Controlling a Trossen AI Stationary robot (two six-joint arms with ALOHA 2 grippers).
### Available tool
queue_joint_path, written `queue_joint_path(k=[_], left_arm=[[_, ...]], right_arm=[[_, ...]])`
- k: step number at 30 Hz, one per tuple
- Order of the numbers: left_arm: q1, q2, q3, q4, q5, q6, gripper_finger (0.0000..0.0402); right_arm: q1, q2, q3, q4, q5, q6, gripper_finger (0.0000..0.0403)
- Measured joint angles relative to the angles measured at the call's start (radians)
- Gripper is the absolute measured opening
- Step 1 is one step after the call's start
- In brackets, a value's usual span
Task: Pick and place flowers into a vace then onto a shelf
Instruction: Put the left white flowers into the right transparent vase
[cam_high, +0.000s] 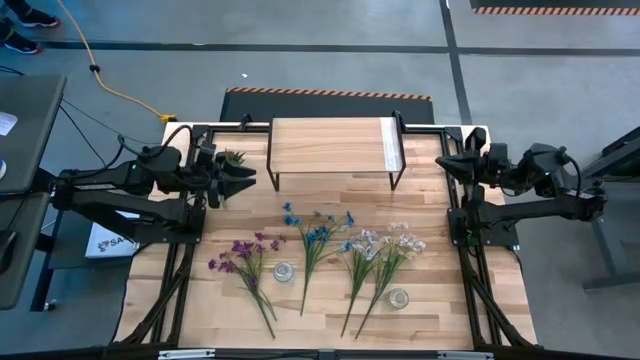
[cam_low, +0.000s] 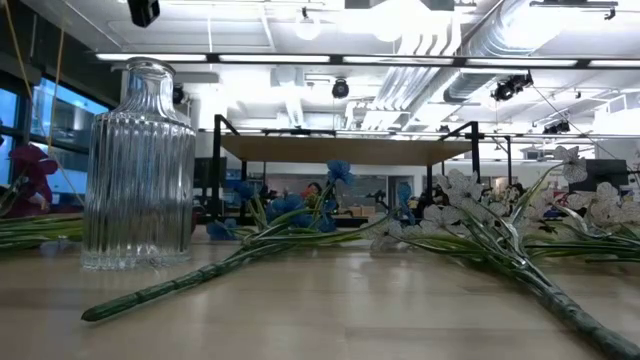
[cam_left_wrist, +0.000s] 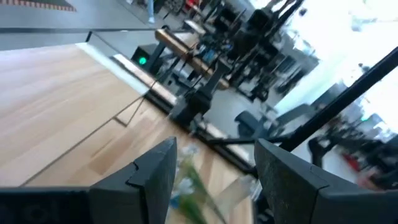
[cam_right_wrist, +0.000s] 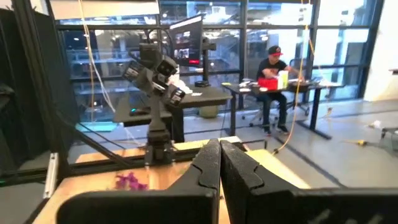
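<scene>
The left tool (cam_high: 243, 178) hovered released near the desk's (cam_high: 430, 310) back-left corner. Thin-stemmed artificial purple, blue and white-pink flowers (cam_high: 318, 238) lay flat mid-desk — probably light, floppy, best pinched at the stems. The right tool (cam_high: 445, 165) waited clenched, empty.

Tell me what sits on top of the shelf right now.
Nothing shows on the shelf: its light plank top looks bare from above. The tabletop beneath the plank is covered. Flowers and vases lie nearer the front.
</scene>
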Motion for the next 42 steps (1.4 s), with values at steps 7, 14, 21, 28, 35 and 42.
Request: queue_joint_path(k=[7,14,21,28,35,42], left_arm=[[0.0,0.026,0.0,-0.011,0.038,0.027,0.0248],[0.0,0.058,0.0,-0.026,-0.075,0.084,0.0248],[0.0,0.068,0.0,-0.038,-0.2,0.05,0.0248],[0.0,0.068,0.0,-0.012,-0.115,0.049,0.0248],[0.0,0.049,0.071,-0.019,-0.098,0.093,0.0248],[0.0,0.054,0.224,-0.078,-0.014,0.156,0.0248]], right_arm=[[0.0,0.003,0.0,0.169,-0.005,0.001,0.0],[0.0,0.018,0.0,0.284,-0.072,0.008,0.0],[0.0,0.026,0.0,0.318,-0.07,0.008,0.0],[0.0,0.062,0.0,0.418,-0.193,-0.026,0.0],[0.0,0.097,0.0,0.526,-0.299,-0.086,0.0],[0.001,0.135,0.0,0.561,-0.407,-0.049,0.0]])
